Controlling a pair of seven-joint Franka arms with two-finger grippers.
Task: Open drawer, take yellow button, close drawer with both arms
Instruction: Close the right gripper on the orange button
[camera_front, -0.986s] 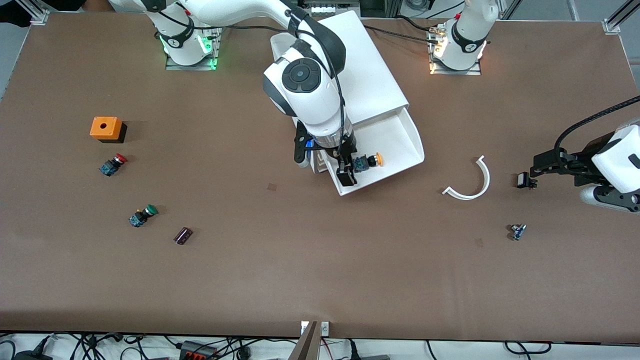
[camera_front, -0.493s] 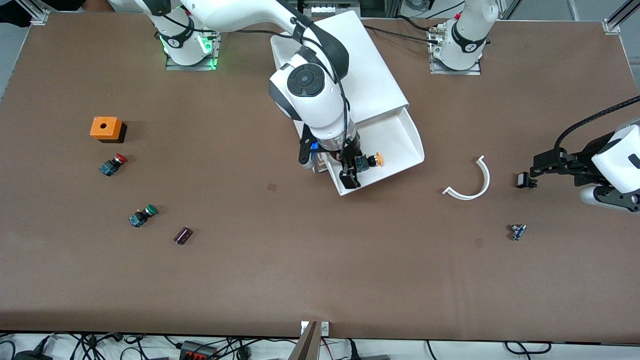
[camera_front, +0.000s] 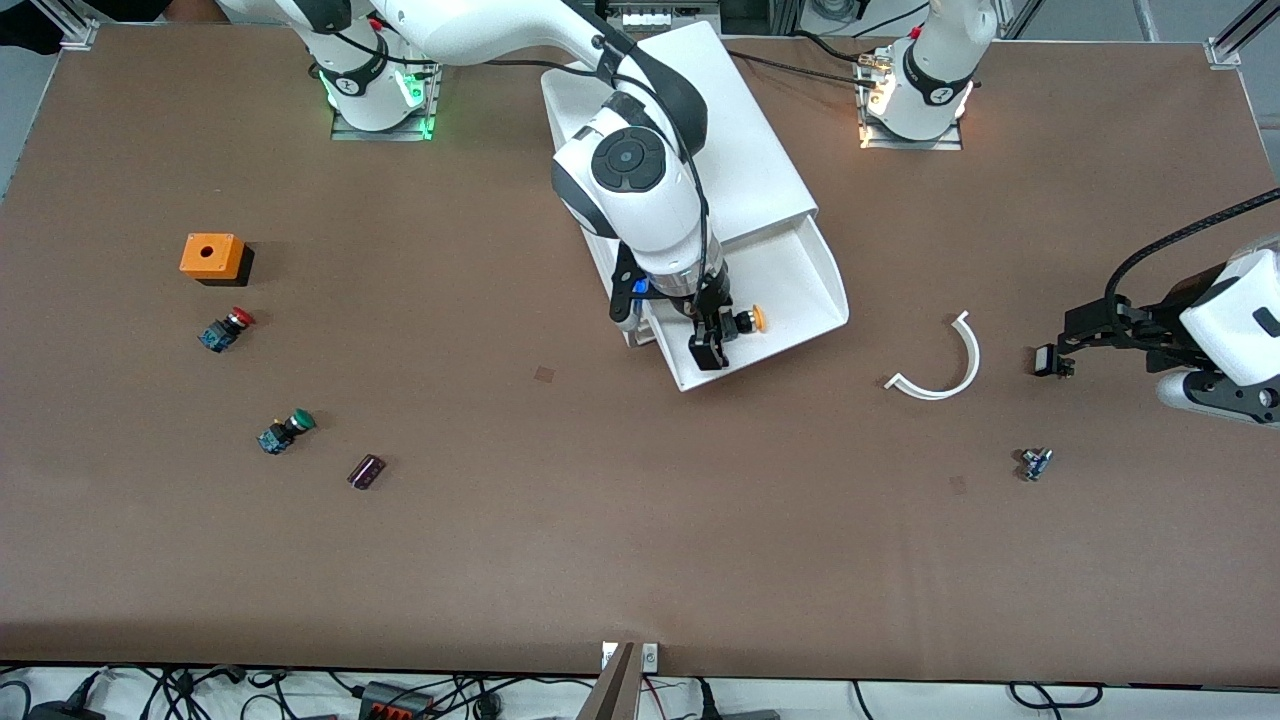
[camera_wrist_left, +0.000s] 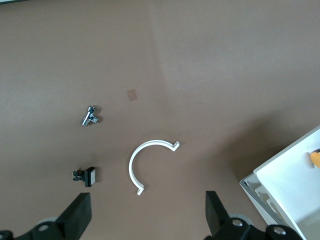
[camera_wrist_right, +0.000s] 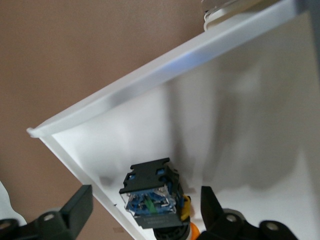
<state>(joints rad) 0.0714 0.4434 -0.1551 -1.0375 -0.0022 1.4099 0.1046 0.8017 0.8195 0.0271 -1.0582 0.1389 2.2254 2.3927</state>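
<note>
Orange-capped button (camera_front: 744, 321) lies in smooth white plastic drawer (camera_front: 800, 290).

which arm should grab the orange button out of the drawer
Right. The right end effector is already down in the open drawer with its fingers either side of the button. The left end effector waits over bare table beside the white curved piece.

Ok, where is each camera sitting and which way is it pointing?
Front view: high across the table, facing both bases; shows both arms, the open drawer and the button.
Left wrist view: on the waiting left arm, looking down past the left gripper at the white arc.
Right wrist view: on the right arm, right gripper fingers straddling the button.
All three show the drawer.
</note>
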